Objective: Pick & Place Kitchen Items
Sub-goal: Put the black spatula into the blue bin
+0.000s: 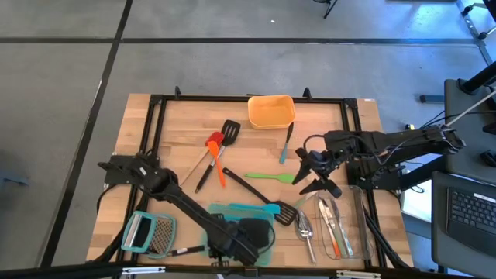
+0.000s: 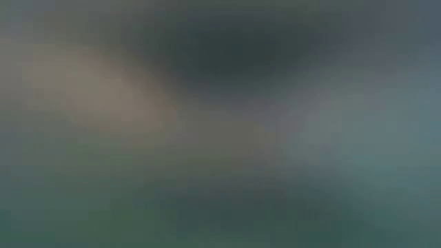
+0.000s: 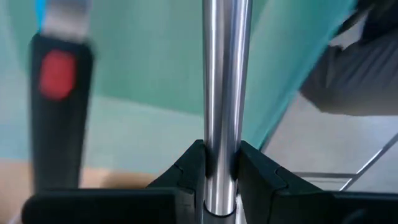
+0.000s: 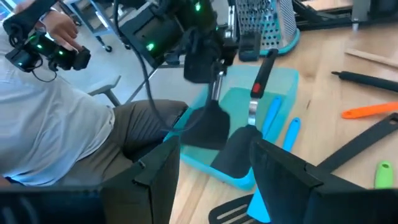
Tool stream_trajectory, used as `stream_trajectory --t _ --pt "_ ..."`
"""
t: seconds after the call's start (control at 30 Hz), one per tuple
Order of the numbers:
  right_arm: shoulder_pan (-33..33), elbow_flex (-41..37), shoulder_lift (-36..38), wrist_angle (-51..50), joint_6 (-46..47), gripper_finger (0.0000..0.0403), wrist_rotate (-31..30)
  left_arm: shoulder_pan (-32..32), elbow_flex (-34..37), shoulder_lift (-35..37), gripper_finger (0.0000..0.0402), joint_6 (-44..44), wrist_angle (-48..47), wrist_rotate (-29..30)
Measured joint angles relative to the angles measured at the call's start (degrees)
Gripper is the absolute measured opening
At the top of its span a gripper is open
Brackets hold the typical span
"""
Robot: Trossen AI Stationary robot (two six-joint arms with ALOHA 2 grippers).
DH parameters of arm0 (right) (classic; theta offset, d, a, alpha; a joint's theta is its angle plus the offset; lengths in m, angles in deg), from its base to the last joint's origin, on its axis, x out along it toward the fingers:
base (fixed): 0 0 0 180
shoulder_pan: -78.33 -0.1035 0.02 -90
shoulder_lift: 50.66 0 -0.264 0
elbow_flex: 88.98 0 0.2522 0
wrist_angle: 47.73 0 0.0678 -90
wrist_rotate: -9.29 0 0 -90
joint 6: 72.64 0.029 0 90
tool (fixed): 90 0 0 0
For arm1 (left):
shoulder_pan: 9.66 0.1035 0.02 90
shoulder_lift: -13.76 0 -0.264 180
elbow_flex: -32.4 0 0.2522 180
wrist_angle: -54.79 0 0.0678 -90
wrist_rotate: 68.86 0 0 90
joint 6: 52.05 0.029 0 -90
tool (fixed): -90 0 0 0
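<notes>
Two tools: left tool (image 3: pixel 219 177) clamps a black turner's (image 4: pixel 208 127) steel shaft, right tool (image 4: pixel 214 180) gapes empty.

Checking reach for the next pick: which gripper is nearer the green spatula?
Right. The right gripper hovers just beside the green spatula, at its blade end. The left gripper is at the table's near edge over the teal tray, gripping a steel-handled turner.

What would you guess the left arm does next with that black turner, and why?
Probably lower it a little and let go. The left claw is shut on the turner's silver shaft, its black blade hanging over the teal tray, where other utensils lie. The right claw waits open, mid-table.
</notes>
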State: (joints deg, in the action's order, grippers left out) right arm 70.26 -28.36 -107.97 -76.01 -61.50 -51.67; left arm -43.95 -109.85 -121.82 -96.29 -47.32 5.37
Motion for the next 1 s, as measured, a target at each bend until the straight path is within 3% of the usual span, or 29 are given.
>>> stream_trajectory --t 0.13,0.6,1.0 --pt "-0.85 0.00 1.70 0.38 -1.37 0.0197 -0.07 -0.15 -6.53 -4.61 0.0061 1.06 -1.39 -0.21" --pt "-3.43 0.00 3.12 0.61 -3.03 0.0197 -0.04 0.27 -5.18 -5.06 0.0061 9.15 -1.75 2.09" --pt "-7.14 0.00 3.10 0.61 -3.03 0.0197 0.11 0.14 -5.18 -5.06 0.0061 8.85 -1.67 1.12"
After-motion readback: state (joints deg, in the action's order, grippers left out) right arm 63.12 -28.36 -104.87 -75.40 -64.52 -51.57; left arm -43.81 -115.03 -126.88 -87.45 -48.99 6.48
